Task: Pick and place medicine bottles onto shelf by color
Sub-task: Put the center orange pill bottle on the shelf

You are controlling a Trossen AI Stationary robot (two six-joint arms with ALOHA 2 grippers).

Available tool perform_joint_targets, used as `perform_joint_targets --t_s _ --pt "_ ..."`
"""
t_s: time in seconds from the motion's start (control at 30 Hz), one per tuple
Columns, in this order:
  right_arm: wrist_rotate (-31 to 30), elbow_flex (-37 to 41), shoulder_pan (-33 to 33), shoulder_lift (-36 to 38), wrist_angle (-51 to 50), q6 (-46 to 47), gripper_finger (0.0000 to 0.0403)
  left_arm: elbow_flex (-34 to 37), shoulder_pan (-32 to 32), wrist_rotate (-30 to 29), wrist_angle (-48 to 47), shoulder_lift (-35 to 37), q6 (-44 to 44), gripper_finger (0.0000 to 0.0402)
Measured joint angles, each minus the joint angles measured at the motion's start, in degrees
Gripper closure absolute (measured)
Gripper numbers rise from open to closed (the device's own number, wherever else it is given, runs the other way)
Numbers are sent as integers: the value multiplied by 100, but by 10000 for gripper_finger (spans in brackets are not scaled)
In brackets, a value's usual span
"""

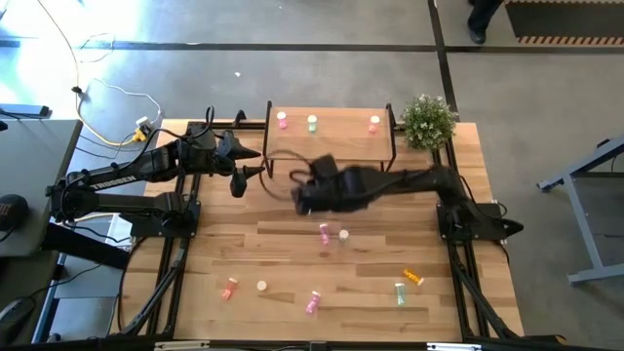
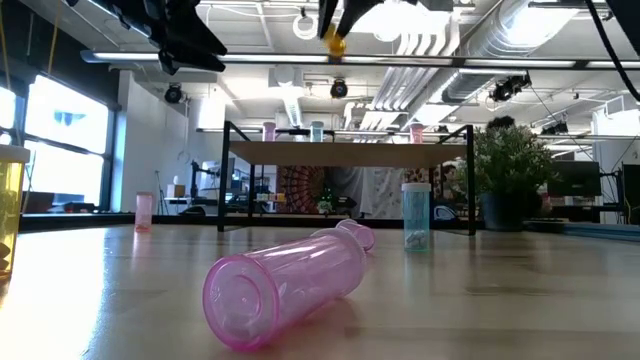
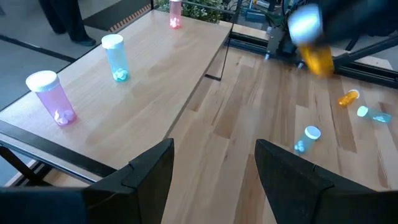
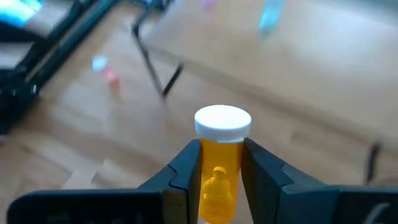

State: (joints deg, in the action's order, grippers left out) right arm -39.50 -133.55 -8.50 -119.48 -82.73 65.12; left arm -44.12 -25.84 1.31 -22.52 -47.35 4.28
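The shelf [image 1: 331, 136] stands at the table's far middle with a pink [image 1: 282, 120], a pale green [image 1: 312, 123] and a salmon-pink medicine bottle [image 1: 373, 123] upright on it. My right gripper [image 4: 221, 149] hangs in the air in front of the shelf's left part [image 1: 297, 190], shut on an orange bottle [image 4: 219, 180] with a white cap. My left gripper [image 3: 214, 180] is open and holds nothing, raised off the shelf's left end [image 1: 252, 174]. Several more bottles lie on the table's near half, among them a pink one [image 1: 324, 232] and an orange one [image 1: 413, 279]. My right gripper pinches the orange bottle's body just below its white cap [image 4: 221, 155] between the two fingers. The bottle lies along the fingers, its cap [image 4: 222, 123] sticking out past their tips. It is lifted clear of table and shelf, high in the low view [image 2: 335, 42].
A small potted plant [image 1: 427, 121] stands at the shelf's right end. Loose bottles are scattered near the front: salmon [image 1: 229, 289], pink [image 1: 313, 302], green [image 1: 399, 292]. A pink bottle lies on its side close to the low camera [image 2: 290, 285]. Bare board shows on the shelf between the bottles [image 3: 161, 68].
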Motion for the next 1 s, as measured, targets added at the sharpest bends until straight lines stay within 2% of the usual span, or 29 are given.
perform_joint_targets --t_s 0.07,0.2,0.4,0.63,0.7,0.8,1.0 --pt "-263 -105 151 156 9 -466 320 0 1 0 5 0 2 187" --pt "-212 591 468 912 333 -995 320 0 -1 -1 20 2 3 187" --pt "-727 1435 879 2066 453 -1646 320 0 -1 -2 113 2 10 187" --pt "-1228 3034 1259 3890 1181 -2163 320 0 -3 -28 478 2 18 187" --pt "-1409 3787 1292 4534 1680 -2168 320 0 -3 -45 593 2 16 187" --pt "-1434 5110 1302 5369 2933 -2346 320 0 -3 -47 743 2 3 187" --pt "-811 7547 1296 6344 6439 -3713 320 0 -2 -49 895 2 9 187"
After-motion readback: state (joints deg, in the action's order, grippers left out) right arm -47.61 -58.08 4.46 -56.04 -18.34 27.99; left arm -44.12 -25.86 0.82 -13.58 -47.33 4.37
